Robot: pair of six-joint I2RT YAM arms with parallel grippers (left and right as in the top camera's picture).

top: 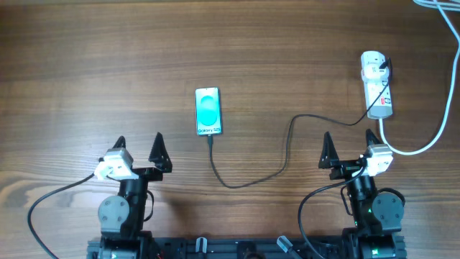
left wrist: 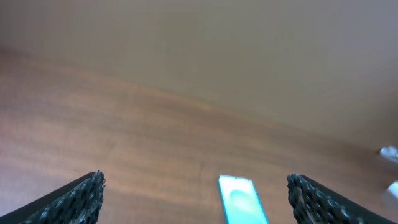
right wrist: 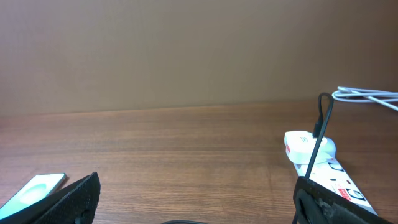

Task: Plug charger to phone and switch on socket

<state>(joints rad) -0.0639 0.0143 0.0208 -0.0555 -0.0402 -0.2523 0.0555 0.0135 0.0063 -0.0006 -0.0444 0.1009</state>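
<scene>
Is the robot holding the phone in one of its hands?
No, the phone lies flat on the table, and the left gripper and right gripper are both open, apart from it.

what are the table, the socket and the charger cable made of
The table looks like wood or wood-look laminate: brown grain lines, low sheen. The socket is probably moulded plastic, smooth and white. The charger seems rubber-sheathed: thin, black, lying in loose curves.

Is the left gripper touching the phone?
Apart. The overhead view shows bare table between the left gripper and the phone.
</scene>
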